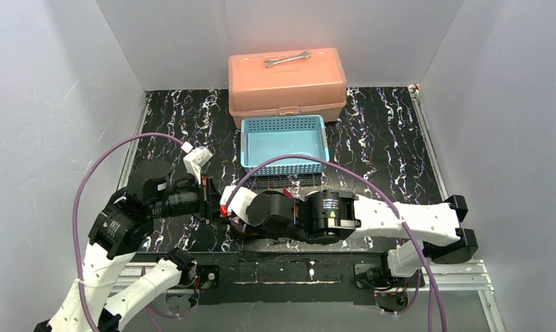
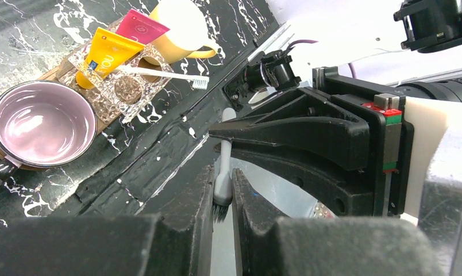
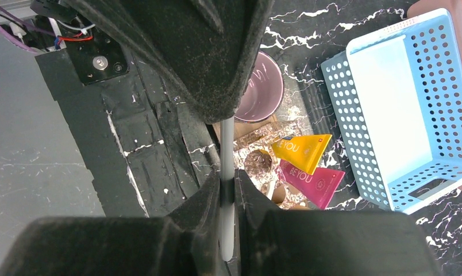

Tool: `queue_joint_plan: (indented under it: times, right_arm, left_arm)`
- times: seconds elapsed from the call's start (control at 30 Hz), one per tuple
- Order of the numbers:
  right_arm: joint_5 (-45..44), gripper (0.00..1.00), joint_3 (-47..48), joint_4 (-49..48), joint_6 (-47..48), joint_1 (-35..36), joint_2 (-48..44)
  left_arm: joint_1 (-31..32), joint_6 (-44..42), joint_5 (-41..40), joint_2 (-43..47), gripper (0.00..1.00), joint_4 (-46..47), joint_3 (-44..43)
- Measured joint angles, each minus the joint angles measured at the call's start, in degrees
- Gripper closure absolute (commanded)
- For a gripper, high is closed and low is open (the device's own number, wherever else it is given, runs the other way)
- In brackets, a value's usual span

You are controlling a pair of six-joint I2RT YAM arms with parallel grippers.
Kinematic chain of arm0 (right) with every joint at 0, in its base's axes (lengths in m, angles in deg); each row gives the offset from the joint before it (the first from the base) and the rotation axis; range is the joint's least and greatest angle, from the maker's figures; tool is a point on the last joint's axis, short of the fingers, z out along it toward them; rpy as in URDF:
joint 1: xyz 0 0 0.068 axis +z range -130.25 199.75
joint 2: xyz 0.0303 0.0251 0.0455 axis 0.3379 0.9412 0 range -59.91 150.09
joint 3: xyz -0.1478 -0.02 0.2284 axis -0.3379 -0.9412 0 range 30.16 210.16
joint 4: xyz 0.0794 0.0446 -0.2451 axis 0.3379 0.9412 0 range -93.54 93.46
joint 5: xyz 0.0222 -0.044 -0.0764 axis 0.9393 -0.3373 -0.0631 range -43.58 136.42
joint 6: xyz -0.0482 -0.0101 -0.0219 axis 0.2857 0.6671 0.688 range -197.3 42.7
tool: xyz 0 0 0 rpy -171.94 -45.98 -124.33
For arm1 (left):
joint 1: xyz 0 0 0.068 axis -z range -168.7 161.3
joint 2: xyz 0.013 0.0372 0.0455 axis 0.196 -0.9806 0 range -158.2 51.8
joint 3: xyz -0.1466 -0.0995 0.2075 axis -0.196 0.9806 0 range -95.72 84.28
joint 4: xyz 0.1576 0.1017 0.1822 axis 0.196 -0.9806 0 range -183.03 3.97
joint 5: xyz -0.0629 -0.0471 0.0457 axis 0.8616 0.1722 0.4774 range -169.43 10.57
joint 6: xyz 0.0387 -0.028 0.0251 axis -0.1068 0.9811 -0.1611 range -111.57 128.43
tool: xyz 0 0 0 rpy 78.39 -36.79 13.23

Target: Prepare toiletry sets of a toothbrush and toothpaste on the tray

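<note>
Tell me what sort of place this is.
Probably a robot test cell: plain white walls box in a black marbled table, a left arm and right arm are bolted at its near edge, and an orange toolbox and blue basket look staged.

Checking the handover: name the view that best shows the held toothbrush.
Left wrist: the held toothbrush shows bristles and handle, pinched in the left gripper. Right wrist shows only its bare shaft; top external does not show it.
</note>
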Motion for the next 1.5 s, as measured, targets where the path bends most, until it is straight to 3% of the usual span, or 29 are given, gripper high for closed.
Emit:
queue_joint_plan:
  times: [0.17, 0.3, 0.63, 0.87, 1.07, 1.2, 1.5]
  right_arm:
    - [-0.15, 0.57, -2.14, -1.68, -0.02, 0.15, -1.14]
    - [-0.81, 0.50, -4.63, -3.10, 0.15, 0.15, -4.39]
    - [-9.14, 0.47, -9.62, -6.56, -0.33, 0.15, -13.40]
    - [-14.62, 0.49, -11.56, -6.54, -2.05, -3.06, -13.81]
    - [-12.63, 0.49, -13.77, -8.37, -3.82, -13.55, -13.99]
    - [-10.14, 0.49, -16.22, -9.35, -4.68, -18.71, -14.23]
    - [-6.34, 0.49, -19.32, -10.78, -5.20, -20.61, -16.83]
  left_arm:
    - [0.00, -0.15, -0.50, 0.63, 1.00, -0.39, 0.85]
    - [0.00, -0.22, -1.18, 0.81, 1.00, -0.66, 1.36]
    - [0.00, -1.09, -4.79, 0.72, 1.00, -2.14, 1.40]
    - [1.55, -1.25, -9.75, -0.44, 1.00, -2.16, 1.40]
    - [8.41, -1.20, -17.27, -3.17, 1.00, -2.12, 1.40]
    - [16.94, -0.87, -25.51, -5.99, 1.00, -2.12, 1.16]
    - [31.65, -0.28, -44.44, -12.26, 1.00, -2.12, -2.32]
